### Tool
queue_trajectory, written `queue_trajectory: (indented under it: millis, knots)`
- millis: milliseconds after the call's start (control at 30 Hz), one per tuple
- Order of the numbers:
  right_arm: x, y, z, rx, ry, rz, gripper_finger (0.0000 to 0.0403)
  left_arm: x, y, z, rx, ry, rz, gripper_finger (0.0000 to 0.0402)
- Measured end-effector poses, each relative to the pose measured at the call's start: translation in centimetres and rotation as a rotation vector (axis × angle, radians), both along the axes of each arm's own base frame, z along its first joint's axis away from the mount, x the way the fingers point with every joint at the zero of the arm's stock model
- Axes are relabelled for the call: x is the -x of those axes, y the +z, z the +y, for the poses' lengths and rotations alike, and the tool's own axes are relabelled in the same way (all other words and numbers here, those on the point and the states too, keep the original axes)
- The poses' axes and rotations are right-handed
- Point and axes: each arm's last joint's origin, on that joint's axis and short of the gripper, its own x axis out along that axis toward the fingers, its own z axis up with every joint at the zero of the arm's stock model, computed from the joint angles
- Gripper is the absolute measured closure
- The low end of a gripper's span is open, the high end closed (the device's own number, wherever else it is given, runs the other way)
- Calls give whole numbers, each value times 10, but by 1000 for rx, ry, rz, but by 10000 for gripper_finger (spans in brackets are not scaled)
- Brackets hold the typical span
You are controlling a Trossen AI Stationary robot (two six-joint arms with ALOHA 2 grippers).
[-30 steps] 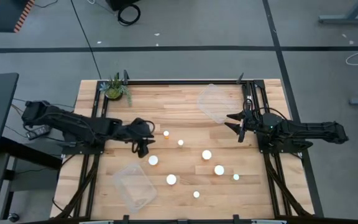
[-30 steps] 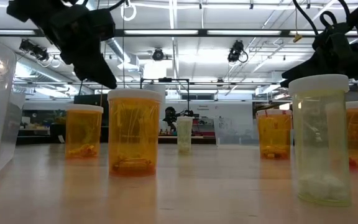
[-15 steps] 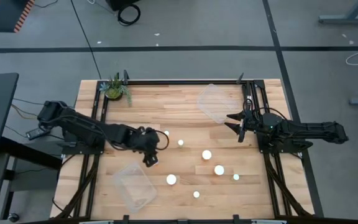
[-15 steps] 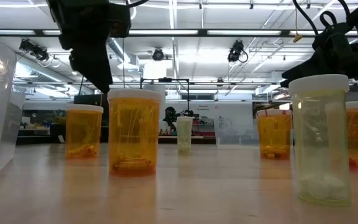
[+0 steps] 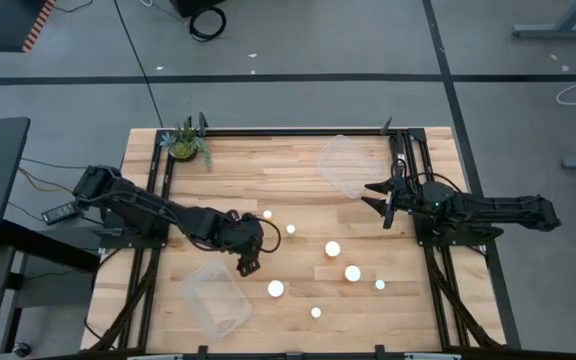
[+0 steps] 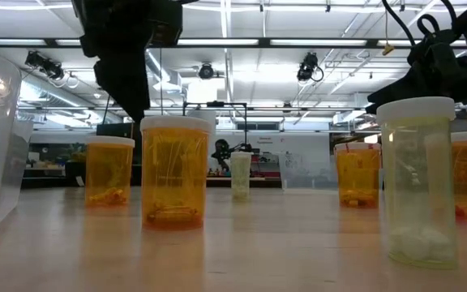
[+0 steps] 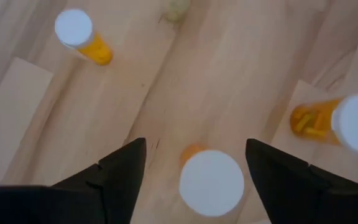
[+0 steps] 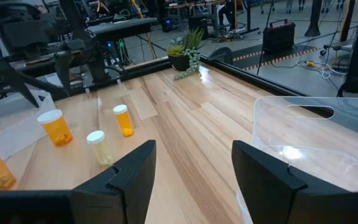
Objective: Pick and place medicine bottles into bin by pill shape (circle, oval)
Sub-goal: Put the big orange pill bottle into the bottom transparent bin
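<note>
Several medicine bottles stand on the wooden table, orange with white caps, among them one (image 5: 333,248), another (image 5: 276,289) and a third (image 5: 353,272). My left gripper (image 5: 247,262) hangs open straight over one bottle (image 7: 211,182), whose cap shows between the two fingers (image 7: 120,168); the high view hides this bottle under the gripper. In the low view the left gripper (image 6: 128,81) hovers just above that bottle (image 6: 174,170). My right gripper (image 5: 371,197) waits open at the right, beside a clear bin (image 5: 346,165). A second clear bin (image 5: 216,298) lies at the front left.
A small potted plant (image 5: 184,142) stands at the table's back left corner. A pale bottle with white pills (image 6: 417,178) is close to the low camera. Black frame rails (image 5: 156,180) run along both sides of the table.
My left gripper moved right and toward the front, came over a bottle that showed beside it before, and opened wider. The right arm has not moved.
</note>
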Motion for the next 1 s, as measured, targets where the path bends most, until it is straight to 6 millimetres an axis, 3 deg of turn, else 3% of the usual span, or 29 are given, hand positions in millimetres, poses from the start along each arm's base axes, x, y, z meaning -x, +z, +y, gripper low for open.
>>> queue_trajectory:
  millis: [333,533,1000]
  knots:
    - [0,0,0,0,0,0,185,1,0,-1,54,-8,19,57]
    - [0,0,0,0,0,0,185,-1,-4,-2,53,-11,31,54]
    - [0,0,0,0,0,0,185,-11,-35,-8,61,-66,145,54]
